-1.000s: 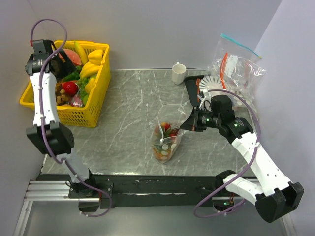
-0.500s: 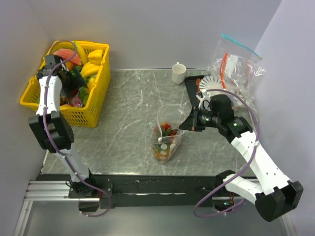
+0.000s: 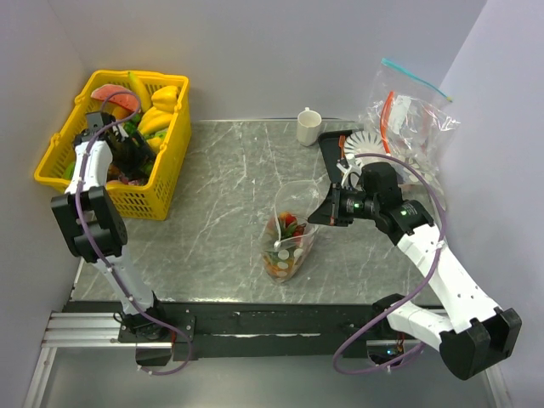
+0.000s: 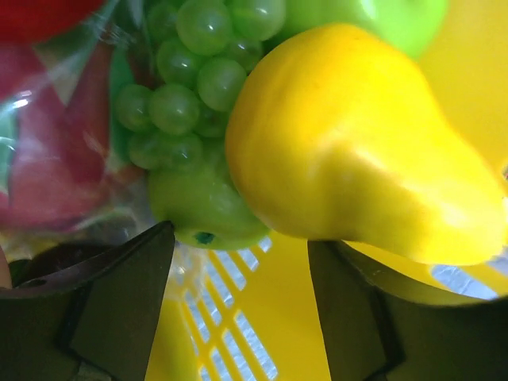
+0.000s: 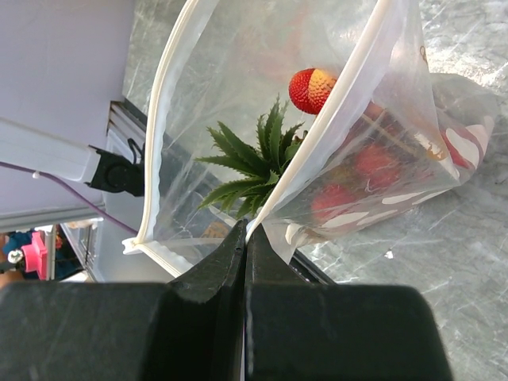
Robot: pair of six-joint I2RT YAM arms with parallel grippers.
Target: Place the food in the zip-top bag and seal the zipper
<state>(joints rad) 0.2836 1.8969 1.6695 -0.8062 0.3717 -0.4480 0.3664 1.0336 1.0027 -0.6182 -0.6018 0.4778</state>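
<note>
The zip-top bag (image 3: 289,246) stands open mid-table with food inside it. In the right wrist view a pineapple's green crown (image 5: 254,159) and red strawberries (image 5: 311,89) show through the dotted plastic (image 5: 413,159). My right gripper (image 5: 246,228) (image 3: 317,214) is shut on the bag's mouth, pinching the whitish zipper (image 5: 349,87) and holding it up. My left gripper (image 3: 127,153) is down inside the yellow basket (image 3: 161,183). It is open (image 4: 242,246) with a yellow pear and green grapes between its fingers (image 4: 119,302). Red fruit (image 4: 48,159) under clear wrap lies to its left.
A yellow pear (image 4: 357,159), green grapes (image 4: 190,79) and a green fruit (image 4: 206,210) crowd the left gripper. Bananas (image 3: 161,106) and a watermelon slice (image 3: 115,95) fill the basket's far end. A white cup (image 3: 308,127), paper plates (image 3: 364,143) and other clear bags (image 3: 408,115) stand at the back right.
My left arm has swung from the basket's far left corner down among the fruit, and its jaws have narrowed a little. The right gripper keeps holding the bag, nearly still.
</note>
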